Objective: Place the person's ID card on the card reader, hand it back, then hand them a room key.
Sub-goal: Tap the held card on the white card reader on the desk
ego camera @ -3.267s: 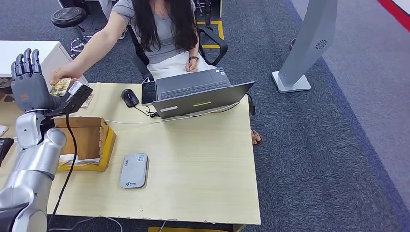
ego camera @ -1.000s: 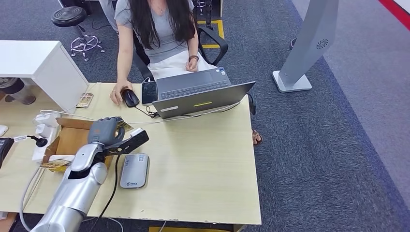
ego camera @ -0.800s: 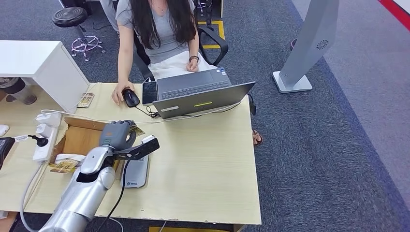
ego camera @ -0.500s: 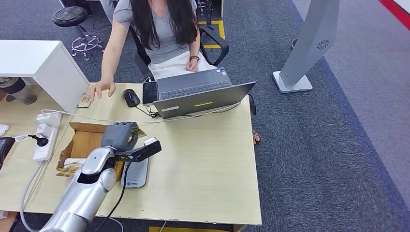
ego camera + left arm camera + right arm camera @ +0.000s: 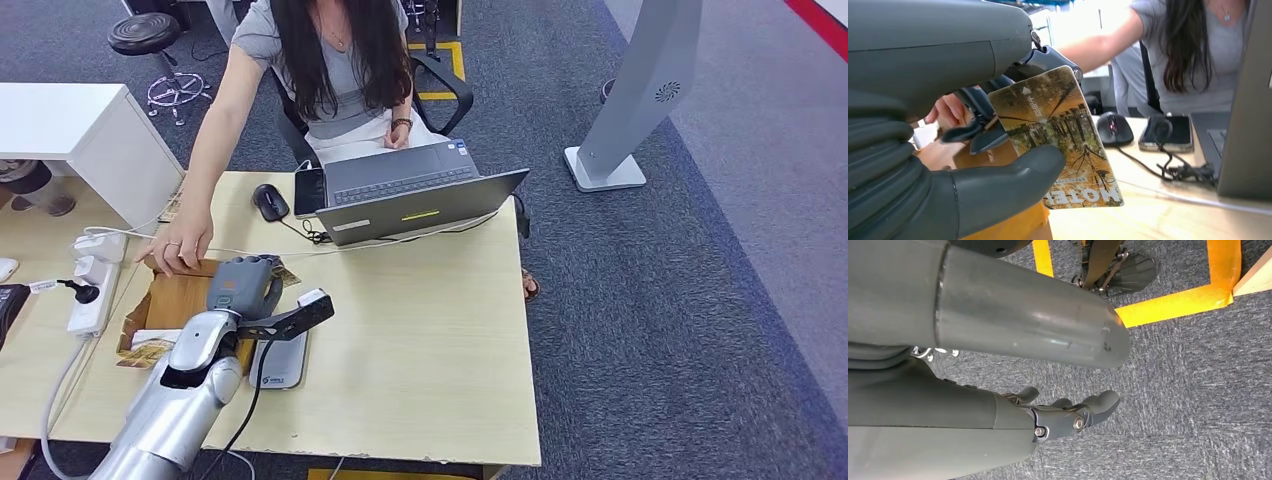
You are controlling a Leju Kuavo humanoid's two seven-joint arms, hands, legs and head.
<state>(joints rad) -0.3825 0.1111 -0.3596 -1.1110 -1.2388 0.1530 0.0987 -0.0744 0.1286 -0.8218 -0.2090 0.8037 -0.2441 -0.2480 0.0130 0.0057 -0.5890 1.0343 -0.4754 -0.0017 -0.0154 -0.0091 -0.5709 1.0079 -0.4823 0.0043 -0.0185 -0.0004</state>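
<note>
— Above the card reader (image 5: 279,362) on the surface (image 5: 420,340), what is the left hand (image 5: 243,285) doing?
— Hovering, thumb and fingers (image 5: 1013,185) pinching the card (image 5: 1058,135), printed with trees and "HOTEL". The right hand (image 5: 1068,417) hangs, fingers loosely apart.
— And the box (image 5: 170,300)?
— Open, a person's hand (image 5: 178,244) at its rim; cards inside, perhaps.

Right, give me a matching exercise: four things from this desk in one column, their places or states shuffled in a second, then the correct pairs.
Things:
1. card
2. mouse
3. card reader
4. laptop

Places or states:
A. flat on the desk beside the cardboard box
B. open in front of the person
C. held in the left hand
D. next to the phone

Pairs: 1-C, 2-D, 3-A, 4-B
</note>
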